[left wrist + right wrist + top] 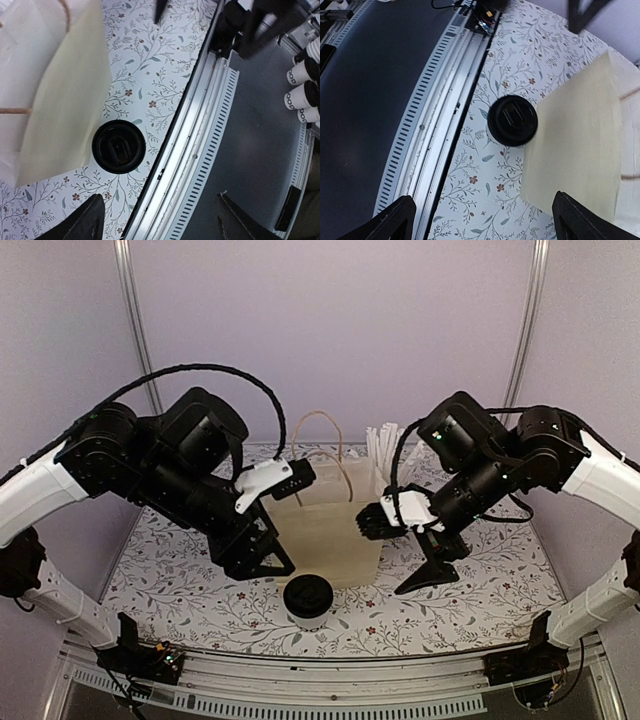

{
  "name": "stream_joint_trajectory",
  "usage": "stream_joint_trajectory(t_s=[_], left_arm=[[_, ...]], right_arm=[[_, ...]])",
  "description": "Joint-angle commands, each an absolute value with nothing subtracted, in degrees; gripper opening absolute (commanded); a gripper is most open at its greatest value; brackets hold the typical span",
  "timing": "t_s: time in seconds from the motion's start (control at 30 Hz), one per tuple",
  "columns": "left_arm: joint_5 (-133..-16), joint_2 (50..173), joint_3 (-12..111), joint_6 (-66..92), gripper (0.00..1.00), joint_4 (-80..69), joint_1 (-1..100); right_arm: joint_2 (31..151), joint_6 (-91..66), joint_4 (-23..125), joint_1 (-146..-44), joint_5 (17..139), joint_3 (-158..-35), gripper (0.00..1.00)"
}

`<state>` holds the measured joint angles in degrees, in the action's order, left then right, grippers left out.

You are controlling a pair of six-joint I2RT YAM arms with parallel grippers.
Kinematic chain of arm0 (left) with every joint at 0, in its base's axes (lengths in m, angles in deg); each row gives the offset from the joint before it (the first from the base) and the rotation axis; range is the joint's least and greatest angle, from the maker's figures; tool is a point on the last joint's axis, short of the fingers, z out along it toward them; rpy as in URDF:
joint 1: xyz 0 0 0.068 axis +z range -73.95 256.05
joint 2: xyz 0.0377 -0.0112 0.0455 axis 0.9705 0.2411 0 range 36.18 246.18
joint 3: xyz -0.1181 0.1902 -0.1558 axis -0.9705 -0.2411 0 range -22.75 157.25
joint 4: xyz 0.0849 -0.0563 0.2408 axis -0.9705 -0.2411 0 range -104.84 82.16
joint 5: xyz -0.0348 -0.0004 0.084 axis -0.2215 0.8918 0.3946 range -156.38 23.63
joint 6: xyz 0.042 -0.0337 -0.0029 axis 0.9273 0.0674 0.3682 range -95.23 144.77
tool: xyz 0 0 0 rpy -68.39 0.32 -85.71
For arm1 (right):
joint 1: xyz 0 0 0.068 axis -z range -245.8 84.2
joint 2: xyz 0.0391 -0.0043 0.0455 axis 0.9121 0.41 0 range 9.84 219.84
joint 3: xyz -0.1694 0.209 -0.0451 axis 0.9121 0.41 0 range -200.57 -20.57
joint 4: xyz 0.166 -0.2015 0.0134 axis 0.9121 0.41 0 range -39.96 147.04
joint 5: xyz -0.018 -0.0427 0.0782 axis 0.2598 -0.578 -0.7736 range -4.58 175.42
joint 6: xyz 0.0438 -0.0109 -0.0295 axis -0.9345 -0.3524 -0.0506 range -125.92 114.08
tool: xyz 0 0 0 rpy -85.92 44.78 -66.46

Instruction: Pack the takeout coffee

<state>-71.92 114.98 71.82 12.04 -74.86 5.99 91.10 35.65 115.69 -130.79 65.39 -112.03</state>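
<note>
The takeout coffee (307,601) is a white cup with a black lid, standing upright near the table's front edge, just in front of the cream paper bag (322,527). The bag stands open with rope handles. The black lid shows in the left wrist view (119,146) and in the right wrist view (512,120), next to the bag (65,100) (580,145). My left gripper (258,562) (160,225) is open and empty, above and left of the cup. My right gripper (435,560) (487,222) is open and empty, to the cup's right.
A white cup of long white straws (385,452) stands behind the bag at the right. The metal rail (195,135) marks the table's front edge, close to the cup. Stacked white cups (300,85) lie beyond the table, off the floral surface (180,570).
</note>
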Motion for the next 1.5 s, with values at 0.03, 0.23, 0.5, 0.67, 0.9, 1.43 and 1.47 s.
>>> stream_joint_trajectory(t_s=[0.03, 0.23, 0.5, 0.67, 0.9, 1.43, 1.47], left_arm=[[-71.3, 119.9, 71.5, 11.5, 0.77, -75.5, -1.1], [-68.5, 127.2, 72.3, 14.8, 0.79, -75.9, -3.6], [-64.6, 133.9, 71.1, 17.7, 0.85, -77.8, -1.8], [-65.9, 135.1, 69.0, 17.2, 0.94, -76.9, 2.6], [-68.8, 137.5, 70.4, 18.1, 1.00, -76.1, 6.0], [-69.3, 142.0, 70.5, 18.7, 0.90, -75.3, 8.5], [-69.4, 142.2, 70.5, 18.7, 0.89, -75.2, 8.5]], right_arm=[[82.6, 36.6, 113.0, -115.5, 65.6, -103.0, 0.99], [66.5, 31.7, 98.6, -98.3, 62.8, -82.7, 0.99], [57.3, 24.9, 82.0, -83.1, 50.0, -64.4, 0.99], [55.8, 25.2, 81.3, -80.0, 48.7, -63.0, 0.99], [56.1, 26.2, 82.1, -79.6, 46.4, -62.7, 0.99], [57.4, 27.6, 82.9, -79.6, 45.4, -62.6, 0.99], [57.4, 27.6, 83.0, -79.6, 45.4, -62.6, 0.99]])
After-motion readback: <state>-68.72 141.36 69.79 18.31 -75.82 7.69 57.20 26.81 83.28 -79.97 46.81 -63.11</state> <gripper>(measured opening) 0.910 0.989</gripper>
